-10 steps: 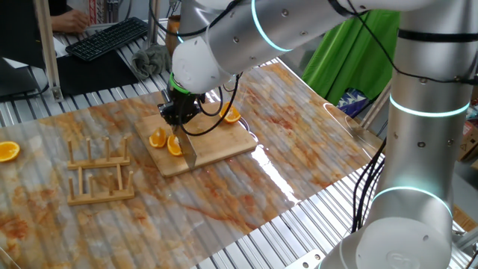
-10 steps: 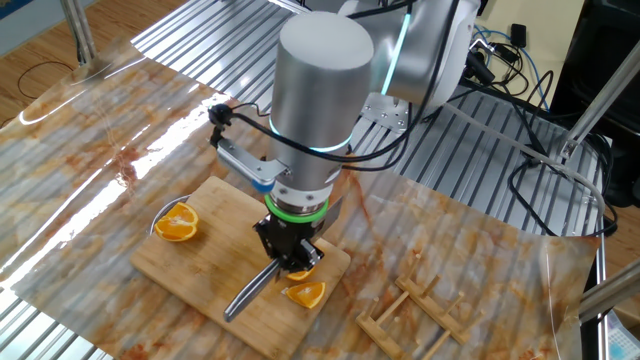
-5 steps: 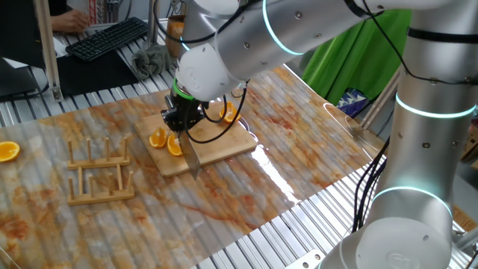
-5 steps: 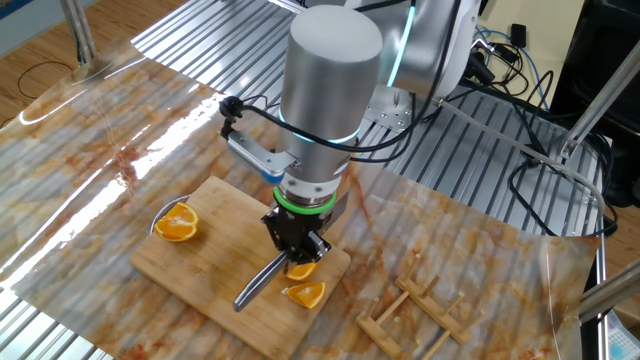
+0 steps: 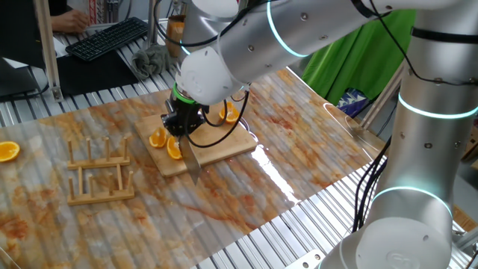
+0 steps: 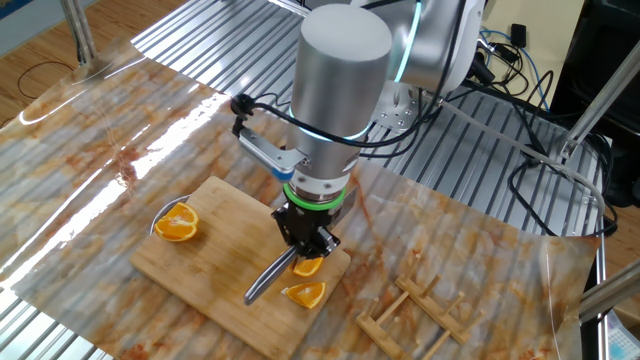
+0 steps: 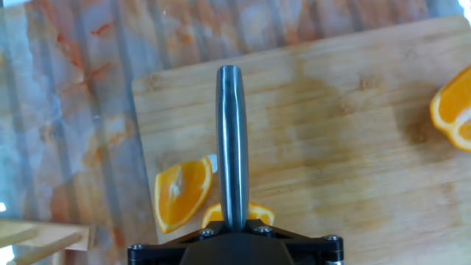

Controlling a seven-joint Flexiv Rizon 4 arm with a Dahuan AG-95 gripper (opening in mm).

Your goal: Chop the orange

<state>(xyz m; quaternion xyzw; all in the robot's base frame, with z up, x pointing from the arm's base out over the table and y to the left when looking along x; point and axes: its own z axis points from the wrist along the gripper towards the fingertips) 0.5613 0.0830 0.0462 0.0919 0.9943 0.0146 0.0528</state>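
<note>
**A:** On the wooden board [image 5: 213, 146], seen from one fixed view — what's there?

**B:** Gripper [image 5: 181, 128] pointing straight down over the board's middle, fingers pinched narrow on a knife [image 5: 189, 158]. Blade slants down twd the board's near edge and past it. The orange [image 5: 166, 141] is two cut pcs on the board's left part, just beside the gripper. One more orange half [image 5: 230, 114] sits at the board's far right corner, partly behind the arm.

**A:** Anything off the board?

**B:** Wooden rack [image 5: 99, 171] left of the board, well apart. Lone orange slice [image 5: 8, 151] further left, at the frame edge.

**A:** Other fixed view?

**B:** Same grip. Gripper [image 6: 307, 240] above the board [image 6: 200, 240], near its right corner; knife [image 6: 269, 279] handle angles down-left from the fingers, blade pointing the other way. The orange [image 6: 305, 281]: one wedge right under the gripper, one just below it nr the board's edge. The rounder half [image 6: 176, 223] is at the board's left end, well apart from the gripper. Rack [image 6: 415, 312] off the board's right.

**A:** Hand view?

**B:** Knife [image 7: 231, 143] handle runs straight up the middle over the board [image 7: 346, 132], blade out of view. Fingers themselves hidden by the housing. The orange [image 7: 182, 193]: one wedge just left of the handle, second one under it, touching or nearly. Half [image 7: 452, 109] at the board's right edge.
</note>
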